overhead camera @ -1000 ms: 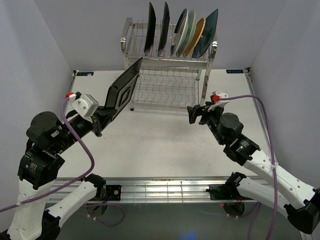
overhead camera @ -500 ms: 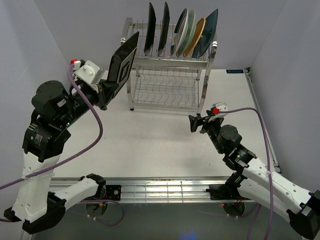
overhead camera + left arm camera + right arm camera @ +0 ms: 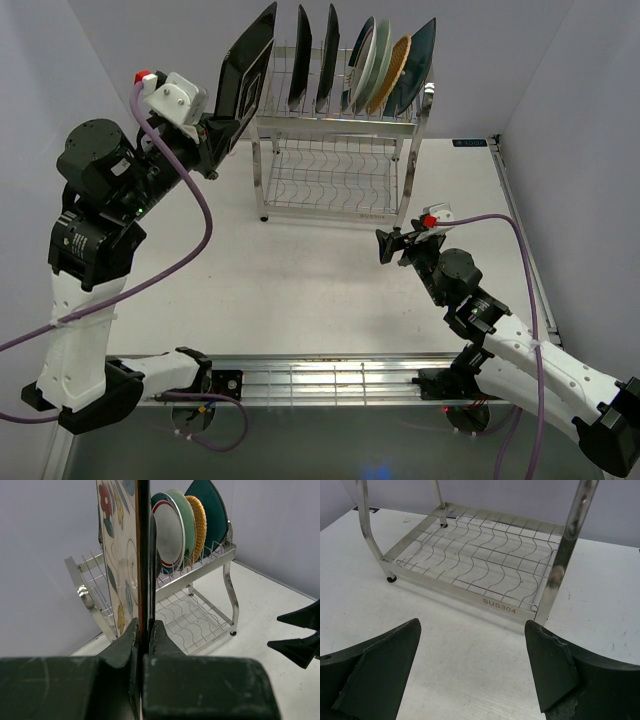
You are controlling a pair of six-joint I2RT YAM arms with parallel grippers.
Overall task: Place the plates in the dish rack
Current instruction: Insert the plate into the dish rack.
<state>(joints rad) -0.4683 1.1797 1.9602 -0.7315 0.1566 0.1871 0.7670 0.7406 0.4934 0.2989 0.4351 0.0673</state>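
My left gripper (image 3: 218, 128) is shut on the lower edge of a cream floral rectangular plate (image 3: 250, 60) with a dark back. It holds the plate upright at the left end of the dish rack's (image 3: 412, 150) upper tier. In the left wrist view the plate (image 3: 120, 555) is edge-on between the closed jaws of that gripper (image 3: 144, 626). Several plates stand in the upper tier: two dark ones (image 3: 301, 55), a white striped one (image 3: 167, 532), a green one (image 3: 380, 65), an orange woven one (image 3: 399, 72) and a teal one (image 3: 416, 62). My right gripper (image 3: 393, 243) is open and empty before the rack's lower shelf (image 3: 470, 560).
The rack's lower tier (image 3: 325, 180) holds nothing. Grey walls close in on the left, back and right. The white table (image 3: 300, 290) stretches between the arms. The right gripper's (image 3: 472, 630) dark fingers (image 3: 300, 635) show at the left wrist view's right edge.
The left arm has lifted the floral plate from already high in front of the rack's left side further up to the left end of the upper tier. The right arm sank slightly.
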